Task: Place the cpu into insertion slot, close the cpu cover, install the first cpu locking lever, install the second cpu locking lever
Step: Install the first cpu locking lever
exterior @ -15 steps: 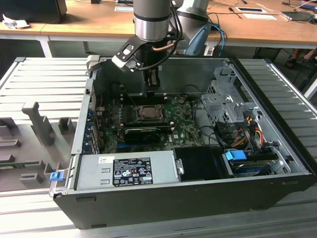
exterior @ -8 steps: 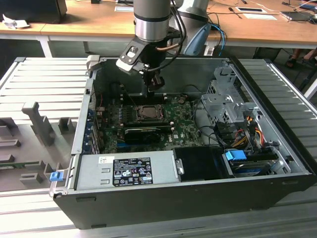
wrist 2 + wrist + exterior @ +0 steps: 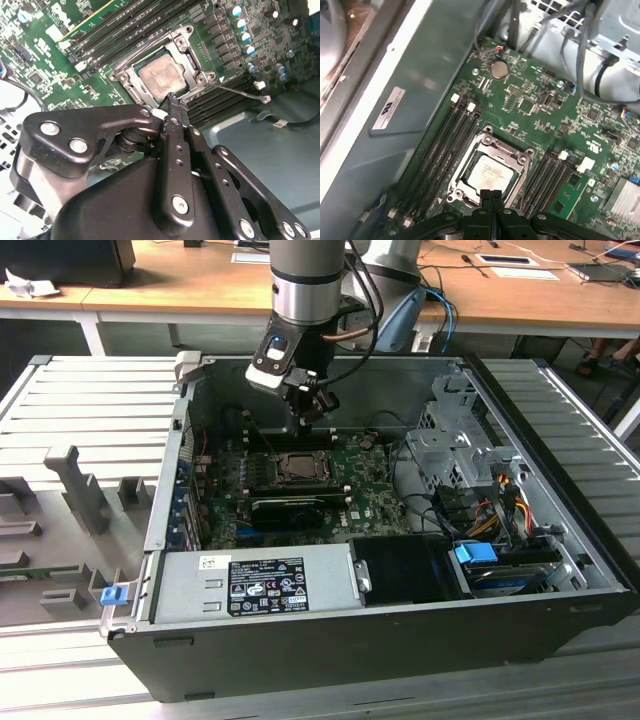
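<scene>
First wrist view: cpu (image 3: 489, 173) under lowered cpu cover (image 3: 512, 152); gripper (image 3: 492, 194) fingers together, nr cover edge

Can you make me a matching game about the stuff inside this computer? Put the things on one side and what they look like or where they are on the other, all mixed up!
Things:
1. cpu
2. gripper
3. power supply box
4. coin battery

Descriptions:
A. round and silvery, on the green board
B. big, grey and box-shaped
C. flat silver-beige square, framed by the cpu cover
D. black, fingers pressed together, right at the cpu cover's edge

Pairs: 1-C, 2-D, 3-B, 4-A
</scene>
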Robot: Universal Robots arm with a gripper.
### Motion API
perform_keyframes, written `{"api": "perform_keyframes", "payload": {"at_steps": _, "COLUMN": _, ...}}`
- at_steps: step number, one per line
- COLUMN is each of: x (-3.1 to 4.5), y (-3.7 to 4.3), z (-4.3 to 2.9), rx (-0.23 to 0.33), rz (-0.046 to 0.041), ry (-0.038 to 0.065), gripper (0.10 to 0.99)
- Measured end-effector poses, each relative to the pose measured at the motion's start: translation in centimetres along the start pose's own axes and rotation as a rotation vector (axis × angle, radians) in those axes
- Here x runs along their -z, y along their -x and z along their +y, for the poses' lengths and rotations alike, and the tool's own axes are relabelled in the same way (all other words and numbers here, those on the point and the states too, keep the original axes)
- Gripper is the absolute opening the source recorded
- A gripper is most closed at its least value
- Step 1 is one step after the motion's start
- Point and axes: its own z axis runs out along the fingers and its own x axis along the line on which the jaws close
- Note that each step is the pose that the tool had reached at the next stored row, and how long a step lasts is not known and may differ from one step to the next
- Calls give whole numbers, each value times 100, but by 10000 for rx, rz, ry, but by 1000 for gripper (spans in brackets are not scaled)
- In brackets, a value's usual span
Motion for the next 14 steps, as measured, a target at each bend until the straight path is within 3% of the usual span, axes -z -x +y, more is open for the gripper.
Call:
{"api": "perform_keyframes", "payload": {"at_steps": 12, "x": 0, "y": 1, "z": -1, "rx": 2149, "rz": 64, "ry": -28, "gripper": 106}}
{"api": "perform_keyframes", "payload": {"at_steps": 14, "x": 0, "y": 1, "z": -1, "rx": 2756, "rz": 82, "ry": -37, "gripper": 106}}
